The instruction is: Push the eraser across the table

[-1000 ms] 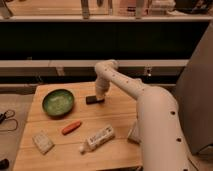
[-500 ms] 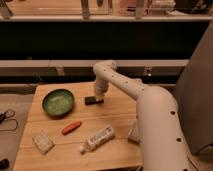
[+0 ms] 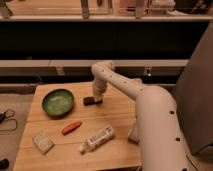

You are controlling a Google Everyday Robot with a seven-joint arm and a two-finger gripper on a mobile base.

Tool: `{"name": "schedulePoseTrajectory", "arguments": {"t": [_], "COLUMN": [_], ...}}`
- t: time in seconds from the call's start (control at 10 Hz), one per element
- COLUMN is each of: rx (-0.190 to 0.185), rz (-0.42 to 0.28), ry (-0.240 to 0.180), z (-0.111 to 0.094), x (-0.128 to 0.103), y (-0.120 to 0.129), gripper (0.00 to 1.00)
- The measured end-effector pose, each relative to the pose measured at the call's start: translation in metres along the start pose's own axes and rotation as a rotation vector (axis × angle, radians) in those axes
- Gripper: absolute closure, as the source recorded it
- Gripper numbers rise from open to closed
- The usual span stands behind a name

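The eraser (image 3: 90,101), a small flat black block, lies on the light wooden table (image 3: 120,125) toward its far side, just right of the green bowl. My gripper (image 3: 97,95) points down at the eraser's right end, shut and touching or almost touching it. The white arm (image 3: 131,90) reaches in from the right over the tabletop.
A green bowl (image 3: 58,102) sits at the far left of the table. An orange carrot-like item (image 3: 71,127) lies in the middle, a white bottle (image 3: 97,138) on its side nearer the front, and a pale packet (image 3: 42,141) at the front left. Dark cables (image 3: 5,120) lie on the floor to the left.
The gripper and the eraser have shifted slightly to the left, toward the green bowl. Everything else stays in place.
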Motion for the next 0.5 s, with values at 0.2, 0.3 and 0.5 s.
{"name": "schedulePoseTrajectory", "arguments": {"t": [0.2,0.3,0.5], "rx": [-0.001,-0.005,-0.004], "rz": [-0.002,-0.009,-0.018], "ry": [0.001,0.001,-0.001], "z": [-0.0002,0.0027,0.003], "x": [-0.0009,-0.0039,-0.009], "y": [0.0001,0.0007,0.0002], "gripper": [1.0,1.0,1.0]}}
